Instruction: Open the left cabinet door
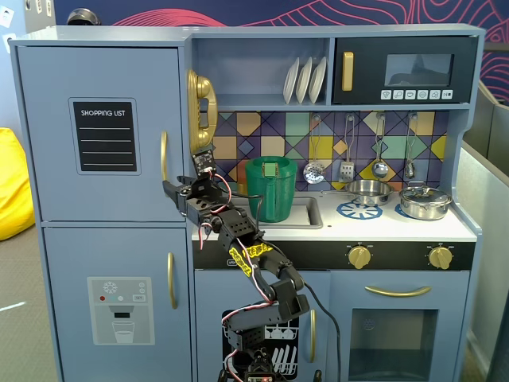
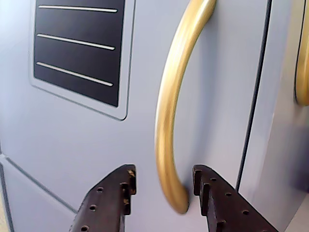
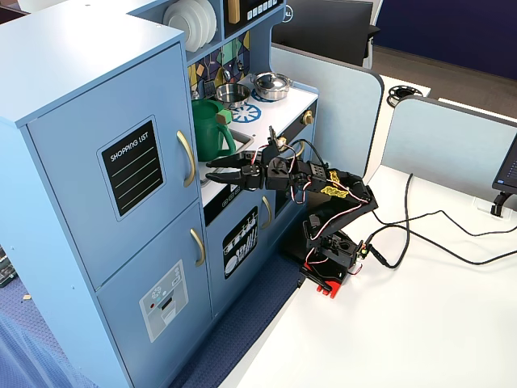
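Observation:
The left cabinet door [image 1: 56, 135] is pale blue-grey with a black "SHOPPING LIST" panel [image 1: 104, 136] and is shut. It also shows in the wrist view [image 2: 72, 135] and in the side-on fixed view [image 3: 77, 178]. Its curved gold handle [image 1: 164, 155] runs down the door's right edge [image 2: 166, 121] [image 3: 187, 158]. My gripper [image 1: 169, 191] [image 3: 210, 167] is open, level with the handle's lower end. In the wrist view the gripper [image 2: 163, 174] has that lower end between its dark fingers [image 2: 108, 200], which do not touch it.
Below is the blue door with the grey dispenser panel [image 1: 119, 310]. A gold toy phone [image 1: 200, 107] hangs just right of the handle. A green pitcher [image 1: 271, 189] stands in the sink behind the arm. The arm's base [image 3: 327, 267] sits on a white table.

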{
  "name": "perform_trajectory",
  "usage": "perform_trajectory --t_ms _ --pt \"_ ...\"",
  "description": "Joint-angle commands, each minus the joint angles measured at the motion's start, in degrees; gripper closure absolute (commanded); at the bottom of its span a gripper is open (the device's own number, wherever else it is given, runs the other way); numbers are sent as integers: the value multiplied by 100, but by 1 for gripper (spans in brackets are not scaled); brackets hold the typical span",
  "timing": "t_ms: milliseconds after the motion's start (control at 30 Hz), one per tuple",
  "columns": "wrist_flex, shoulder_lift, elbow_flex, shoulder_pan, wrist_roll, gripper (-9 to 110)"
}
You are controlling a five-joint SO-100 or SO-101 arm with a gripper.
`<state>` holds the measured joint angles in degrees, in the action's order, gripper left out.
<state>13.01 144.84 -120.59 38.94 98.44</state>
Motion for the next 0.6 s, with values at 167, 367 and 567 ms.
perform_trajectory --t_ms 167,367,567 --pt "-492 -510 694 149 44 89" --pt "-729 -817 826 185 123 89" --pt "-835 -1116 1028 202 193 89"
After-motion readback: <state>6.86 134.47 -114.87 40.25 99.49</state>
